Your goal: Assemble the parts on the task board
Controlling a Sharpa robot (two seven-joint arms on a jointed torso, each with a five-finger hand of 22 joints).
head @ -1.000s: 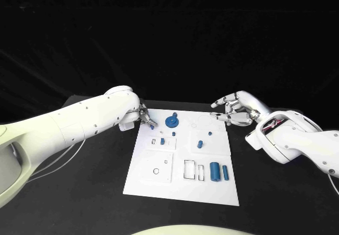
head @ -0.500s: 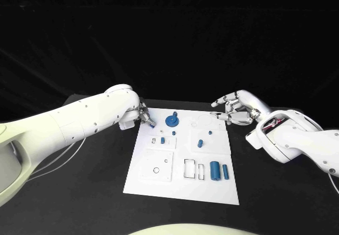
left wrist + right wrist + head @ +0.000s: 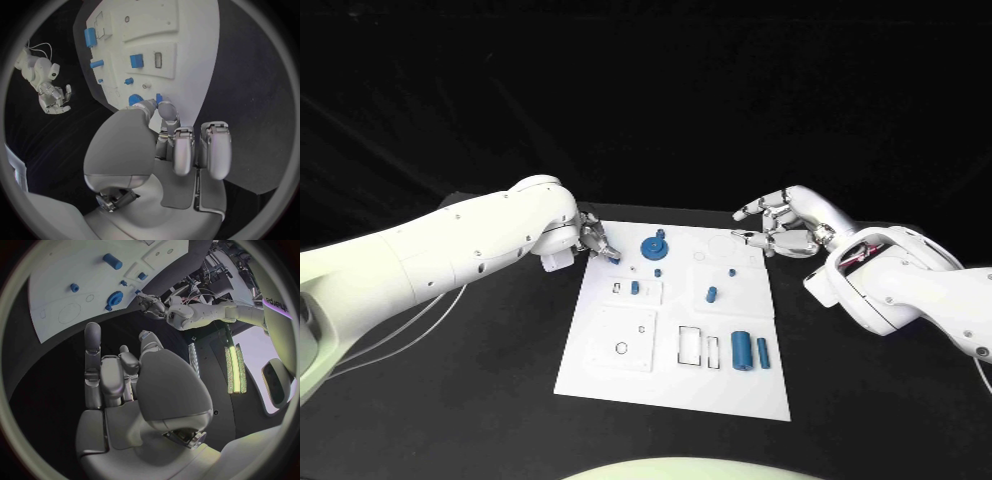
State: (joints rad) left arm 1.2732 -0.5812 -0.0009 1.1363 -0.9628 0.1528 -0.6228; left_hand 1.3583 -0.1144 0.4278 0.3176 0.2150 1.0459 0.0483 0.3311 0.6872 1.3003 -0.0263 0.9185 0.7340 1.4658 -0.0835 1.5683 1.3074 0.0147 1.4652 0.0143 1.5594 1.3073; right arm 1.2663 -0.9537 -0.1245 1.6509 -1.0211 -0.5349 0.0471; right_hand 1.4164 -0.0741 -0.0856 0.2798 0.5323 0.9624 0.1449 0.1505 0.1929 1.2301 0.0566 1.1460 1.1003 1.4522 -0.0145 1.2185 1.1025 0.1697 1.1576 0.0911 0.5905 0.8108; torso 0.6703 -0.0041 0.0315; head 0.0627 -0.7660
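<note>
The white task board (image 3: 672, 385) lies in the middle of the table. My left hand (image 3: 596, 242) is at its far left corner and pinches a small blue part (image 3: 159, 98) between its fingertips (image 3: 167, 111), just over the board's edge (image 3: 187, 30). A round blue part (image 3: 653, 246) stands near that hand. Small blue pegs (image 3: 635, 287) (image 3: 710, 294) sit in the board's middle. Two blue cylinders (image 3: 740, 349) lie nearer me on the right. My right hand (image 3: 783, 225) hovers above the far right corner, fingers loosely curled and apart, holding nothing.
Black table (image 3: 473, 400) surrounds the board on all sides. Empty slots and outlines (image 3: 689, 345) mark the board's near half. The left forearm (image 3: 459, 250) reaches across the table's left side, and the right forearm (image 3: 906, 290) lies to the right of the board.
My left arm has shifted slightly while its hand stays at the far left corner with the small part. The right hand has not visibly moved.
</note>
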